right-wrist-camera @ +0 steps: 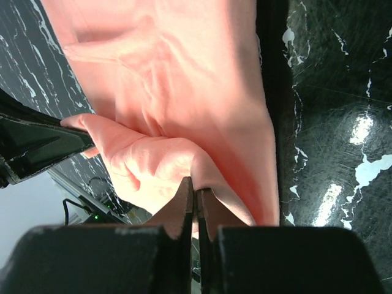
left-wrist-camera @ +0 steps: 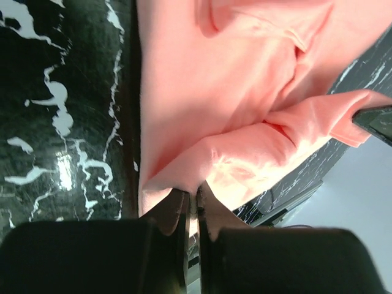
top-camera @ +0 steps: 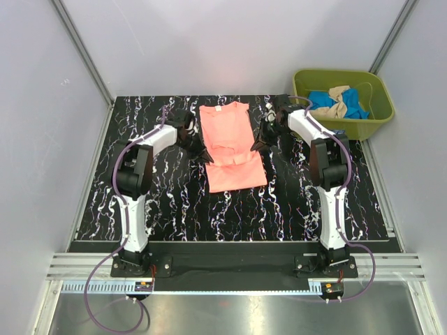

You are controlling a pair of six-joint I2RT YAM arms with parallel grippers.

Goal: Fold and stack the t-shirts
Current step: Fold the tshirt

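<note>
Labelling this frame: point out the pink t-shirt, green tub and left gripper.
pink t-shirt (top-camera: 237, 174): top view, lower panel.
green tub (top-camera: 380, 120): top view, near wall.
left gripper (left-wrist-camera: 196, 197): left wrist view, between fingertips.

Bright, even light; glare on table (right-wrist-camera: 358, 131); wrist foregrounds blurred

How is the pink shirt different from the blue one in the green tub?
The pink t-shirt lies mostly flat on the table; the blue t-shirt sits crumpled in the tub. The left gripper and right gripper pinch the pink t-shirt; neither holds the blue t-shirt. Both are cloth.
</note>
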